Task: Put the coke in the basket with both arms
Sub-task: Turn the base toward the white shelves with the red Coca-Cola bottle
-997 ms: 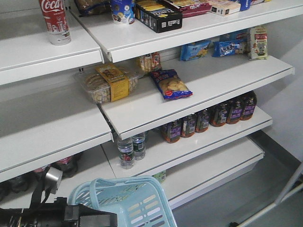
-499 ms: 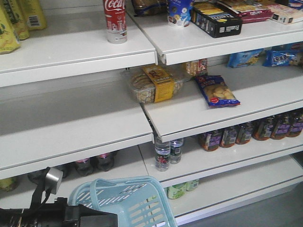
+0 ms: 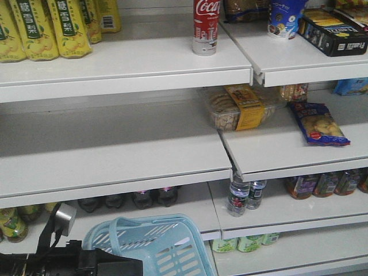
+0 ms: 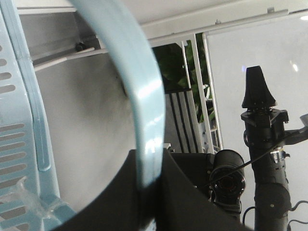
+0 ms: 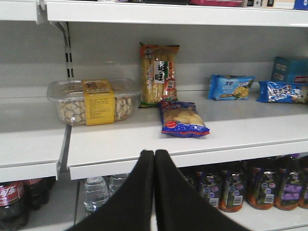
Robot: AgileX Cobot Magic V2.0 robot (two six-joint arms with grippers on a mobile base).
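Shelves (image 3: 115,149) are faced; basket (image 3: 172,253) is held near left, handle (image 4: 139,86) clamped in left gripper (image 4: 150,161). Coke (image 3: 206,29) is stood upright on the top shelf (image 3: 144,57), far, centre. Right gripper (image 5: 154,156) is pressed closed, empty; coke could be toppled if approached unopened or off-centre.

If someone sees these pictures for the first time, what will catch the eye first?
The red coke stands upright on the top shelf, right of a row of yellow bottles. Below, at the front, the light blue basket is held by its handle in the left gripper. The right gripper, shut and empty, faces the snack shelf.
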